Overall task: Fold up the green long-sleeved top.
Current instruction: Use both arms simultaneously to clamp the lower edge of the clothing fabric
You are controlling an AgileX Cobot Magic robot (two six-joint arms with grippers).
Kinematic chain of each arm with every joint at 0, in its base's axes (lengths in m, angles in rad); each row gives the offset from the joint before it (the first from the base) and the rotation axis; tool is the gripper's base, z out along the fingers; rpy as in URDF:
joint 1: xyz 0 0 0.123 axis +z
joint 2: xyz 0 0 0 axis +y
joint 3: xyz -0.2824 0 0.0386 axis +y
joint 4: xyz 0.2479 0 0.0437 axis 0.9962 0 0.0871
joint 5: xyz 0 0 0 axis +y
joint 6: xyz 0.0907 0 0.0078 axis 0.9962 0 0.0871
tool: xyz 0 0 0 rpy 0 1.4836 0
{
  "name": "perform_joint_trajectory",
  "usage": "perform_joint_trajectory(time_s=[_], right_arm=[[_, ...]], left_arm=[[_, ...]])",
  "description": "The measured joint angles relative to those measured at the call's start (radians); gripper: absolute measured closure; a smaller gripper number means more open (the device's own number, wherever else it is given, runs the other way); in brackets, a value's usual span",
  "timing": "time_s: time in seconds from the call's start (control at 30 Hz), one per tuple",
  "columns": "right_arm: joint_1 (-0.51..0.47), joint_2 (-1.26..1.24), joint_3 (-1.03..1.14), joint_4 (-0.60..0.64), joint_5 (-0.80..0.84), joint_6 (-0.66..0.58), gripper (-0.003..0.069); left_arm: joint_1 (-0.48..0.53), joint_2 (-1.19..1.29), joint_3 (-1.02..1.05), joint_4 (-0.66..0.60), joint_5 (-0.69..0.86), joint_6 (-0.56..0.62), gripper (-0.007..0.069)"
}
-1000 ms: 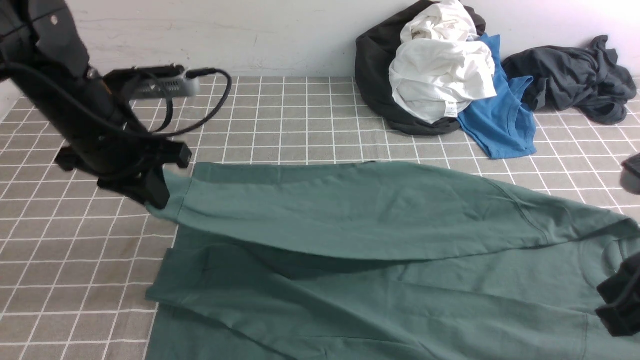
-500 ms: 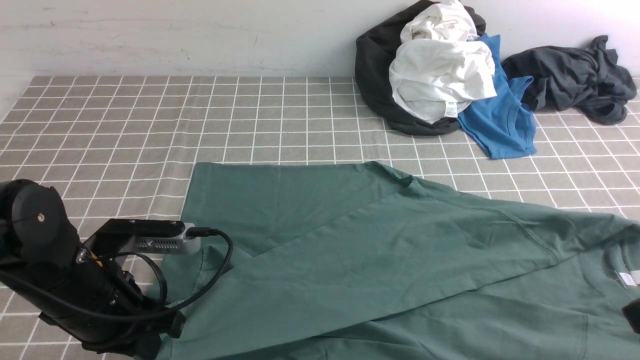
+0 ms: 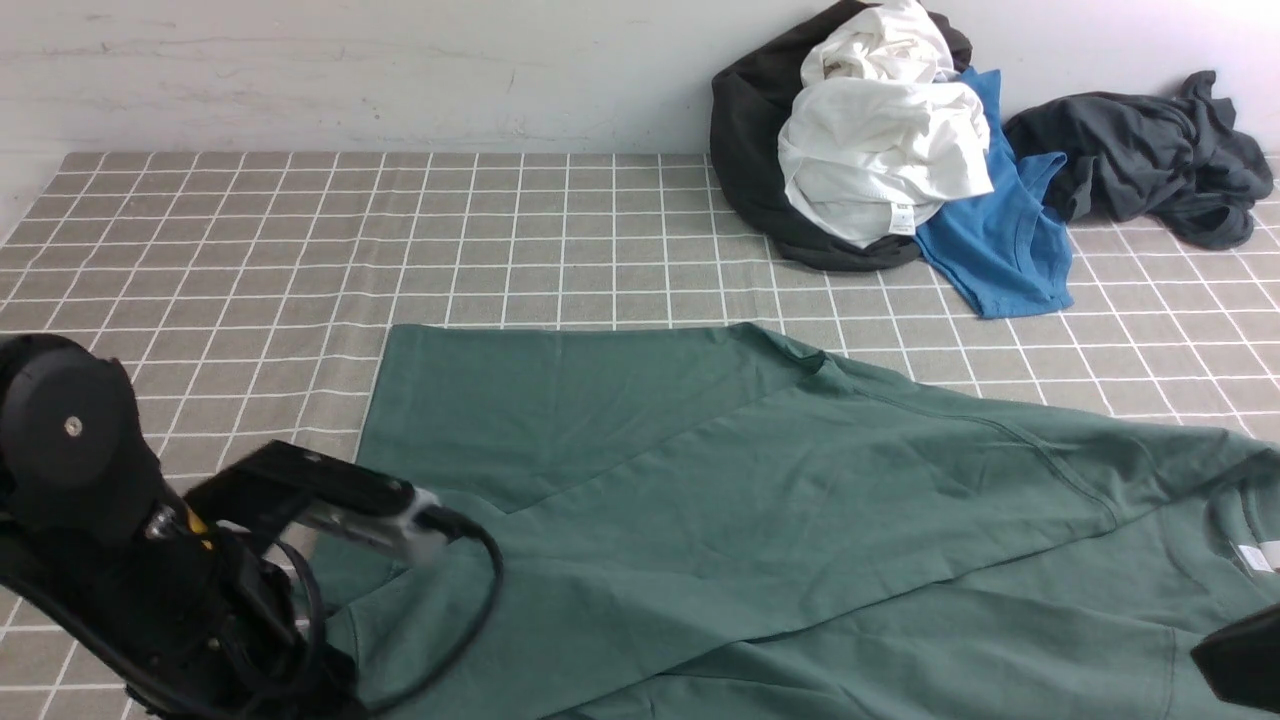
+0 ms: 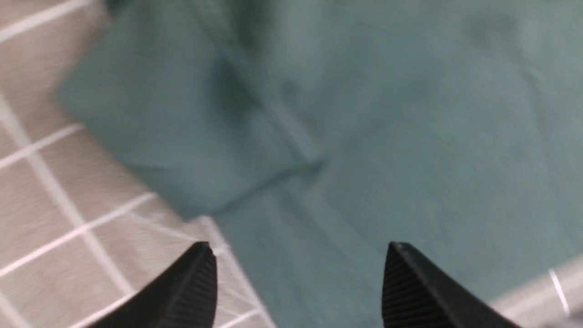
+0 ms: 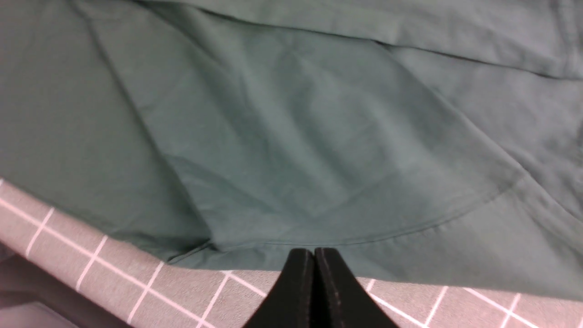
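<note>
Green long-sleeved top [image 3: 700,480]: spread flat over the near half of the checked tablecloth [image 3: 200,260], reaching the right edge of the front view.
Sleeve [image 3: 760,520]: folded across the body on a slant, from the right shoulder down toward the near left corner.
Neck label [image 3: 1262,556]: white, at the far right edge. Only the front view shows it.
Left arm [image 3: 120,560]: low at the near left, over the sleeve's end. Its bulk hides the fingers in the front view.
Left gripper [image 4: 298,255]: seen only in the left wrist view, which is blurred. The two ribbed fingers [image 4: 191,287] stand wide apart with nothing between them, above green cloth.
Cuff [image 4: 159,136]: in that same view it lies flat, partly over the tablecloth, apart from both fingers.
Right gripper [image 5: 314,259]: fingers pressed together and gripping nothing, over the cloth's edge where green meets tablecloth. Only the right wrist view shows this.
Right arm [image 3: 1240,665]: in the front view only a dark sliver at the near right corner.
Pile at the far right, well apart from the top: black garment [image 3: 745,150], white garment [image 3: 880,150], blue T-shirt [image 3: 1000,250].
Dark grey garment [image 3: 1140,160]: just beside the pile, by the wall.
</note>
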Motion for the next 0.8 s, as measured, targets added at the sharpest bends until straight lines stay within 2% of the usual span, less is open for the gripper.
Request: perform_joint_trajectory(time_s=[0.07,0.1,0.13,0.17,0.3,0.47,0.8], right_arm=[[0.031,0.000,0.000,-0.012,0.000,-0.005,0.0675],[0.033,0.000,0.000,-0.014,0.000,-0.004,0.0675],[0.040,0.000,0.000,-0.019,0.000,-0.005,0.0675],[0.050,0.000,0.000,-0.027,0.001,-0.006,0.0675],[0.052,0.000,0.000,-0.035,0.001,-0.006,0.0675],[0.052,0.000,0.000,-0.041,0.001,-0.006,0.0675],[0.052,0.000,0.000,-0.042,0.001,-0.006,0.0675]], left_arm=[[-0.159,-0.032,0.034,0.013,0.018,0.086,0.0191],[-0.159,-0.032,0.039,0.013,0.018,0.086,0.0192],[-0.225,-0.034,0.058,0.027,0.019,0.120,0.0195],[-0.331,-0.029,0.106,0.070,0.011,0.164,0.0200],[-0.468,-0.003,0.180,0.163,-0.063,0.192,0.0200],[-0.521,0.079,0.199,0.194,-0.160,0.196,0.0200],[-0.522,0.170,0.186,0.179,-0.157,0.183,0.0178]])
